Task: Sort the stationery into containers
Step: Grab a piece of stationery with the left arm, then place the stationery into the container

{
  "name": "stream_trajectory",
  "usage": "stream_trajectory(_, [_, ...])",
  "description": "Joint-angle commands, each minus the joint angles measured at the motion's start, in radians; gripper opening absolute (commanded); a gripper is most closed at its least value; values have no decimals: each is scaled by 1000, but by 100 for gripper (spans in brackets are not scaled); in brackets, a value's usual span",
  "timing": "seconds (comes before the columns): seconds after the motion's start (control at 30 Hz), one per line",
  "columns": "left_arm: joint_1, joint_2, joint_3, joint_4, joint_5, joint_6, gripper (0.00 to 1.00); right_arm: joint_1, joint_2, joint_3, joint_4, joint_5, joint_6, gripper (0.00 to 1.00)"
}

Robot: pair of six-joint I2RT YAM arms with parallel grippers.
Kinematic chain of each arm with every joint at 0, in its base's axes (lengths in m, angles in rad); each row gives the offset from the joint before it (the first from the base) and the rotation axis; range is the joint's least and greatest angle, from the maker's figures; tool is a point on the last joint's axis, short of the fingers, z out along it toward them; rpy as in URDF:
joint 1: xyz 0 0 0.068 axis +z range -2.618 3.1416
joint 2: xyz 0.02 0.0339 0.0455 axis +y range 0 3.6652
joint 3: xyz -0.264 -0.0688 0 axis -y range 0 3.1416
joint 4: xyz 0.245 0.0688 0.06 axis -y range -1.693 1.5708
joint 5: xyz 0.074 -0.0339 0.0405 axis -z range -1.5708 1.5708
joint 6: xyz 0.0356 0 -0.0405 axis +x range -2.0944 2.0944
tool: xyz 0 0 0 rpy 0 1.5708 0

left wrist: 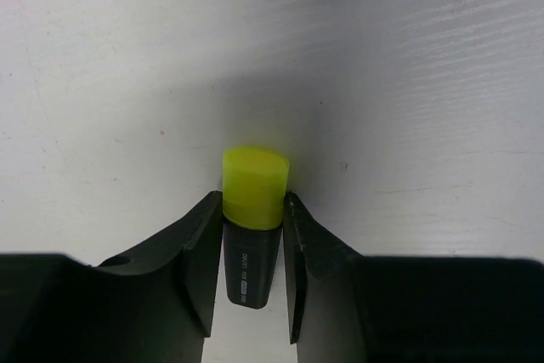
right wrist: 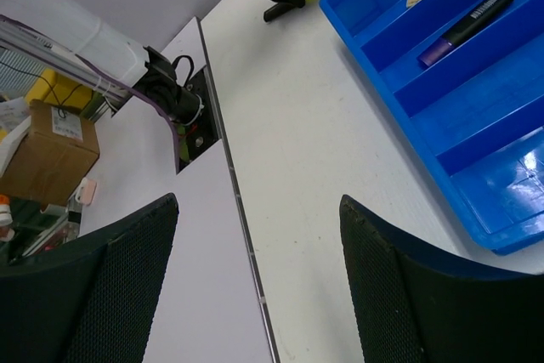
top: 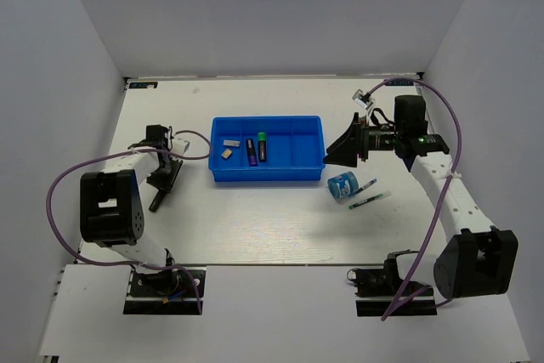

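A short black marker with a yellow end (left wrist: 253, 210) lies on the white table, and my left gripper (left wrist: 252, 201) is shut on it, a finger pressed against each side of its cap. From above, my left gripper (top: 159, 197) is left of the blue tray (top: 268, 174) and hides part of the marker. In the tray lie a grey and a tan eraser, a purple-ended marker (top: 252, 152) and a green-ended marker (top: 263, 146). My right gripper (top: 340, 140) hangs open and empty at the tray's right end. A blue-white tape roll (top: 342, 186) and two thin pens (top: 367, 195) lie just below it.
White walls close in the table on the left, back and right. A small pale camera sits on my right gripper. In the right wrist view the tray (right wrist: 510, 235) is on the right and the table's near edge strip (right wrist: 242, 218) runs between my open fingers.
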Motion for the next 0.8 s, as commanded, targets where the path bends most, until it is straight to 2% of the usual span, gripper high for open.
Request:
stream_trajectory(0.0, [-2,-51,9,-15,-34,-68,25,-15,-35,-12,37,-47,17,79])
stream_trajectory(0.1, [-10,-115,30,-20,-17,-170,11,-23,-45,-21,2,-60,-12,79])
stream_trajectory(0.13, [-10,-177,35,-14,-10,-186,2,-21,-46,-23,-6,-55,-17,76])
stream_trajectory(0.23, [-13,-282,56,4,46,-278,0,-24,-55,-17,-69,-43,-87,65])
stream_trajectory(0.27, [-20,-299,70,-5,53,-296,0,-26,-60,-11,-83,-35,-109,46])
stream_trajectory(0.37, [-56,-354,142,-26,101,-396,0,-26,-68,-8,-146,-5,-162,0])
stream_trajectory(0.4, [-106,-362,177,-39,101,-446,0,-26,-68,-6,-202,33,-170,0])
stream_trajectory(0.47, [-132,-355,225,-40,171,-509,0,-24,-78,-3,-227,100,-242,0])
stream_trajectory(0.63, [-324,-284,323,64,184,-693,0,-26,-138,-58,-176,415,-224,0])
stream_trajectory(0.77, [-461,-142,377,185,109,-755,0,-29,-172,-109,-155,456,-219,0])
